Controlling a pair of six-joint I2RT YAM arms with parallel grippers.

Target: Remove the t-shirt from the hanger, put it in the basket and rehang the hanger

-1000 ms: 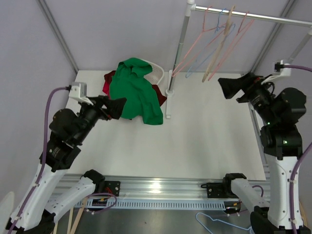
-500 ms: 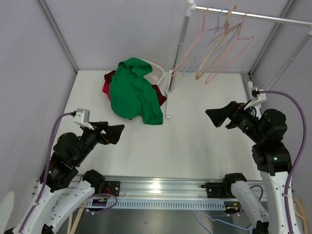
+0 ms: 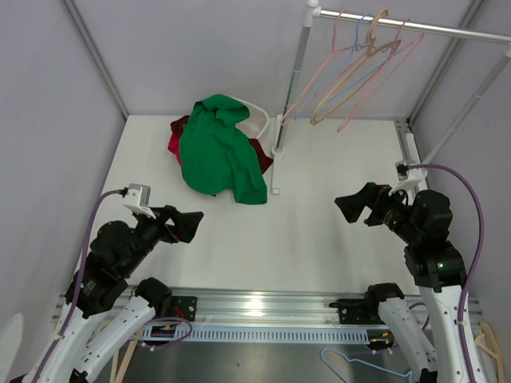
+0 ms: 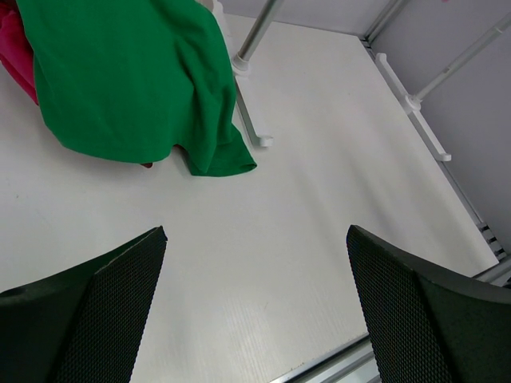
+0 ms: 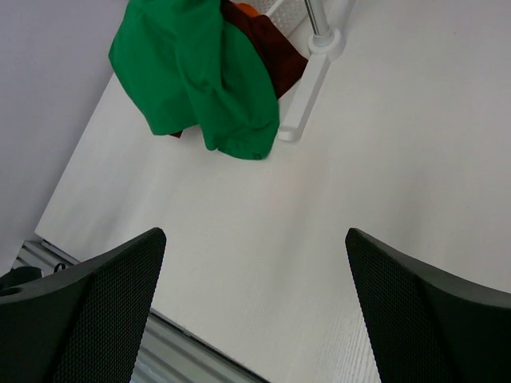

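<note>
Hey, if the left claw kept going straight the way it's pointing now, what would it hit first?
Most likely the left post of the rail, close to the green t-shirt. The left claw is open and pointing nearly level with nothing in between, though depth is hard to judge.

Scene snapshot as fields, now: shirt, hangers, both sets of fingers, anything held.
green t-shirt: heaped at the far left of the table, lying over red clothing
hangers: several, bare, hooked on the rail at far right
left gripper: fingers open, empty, over the near left of the table
right gripper: fingers open, empty, over the near right of the table
contact with shirt: none, both arms well clear of it
</note>
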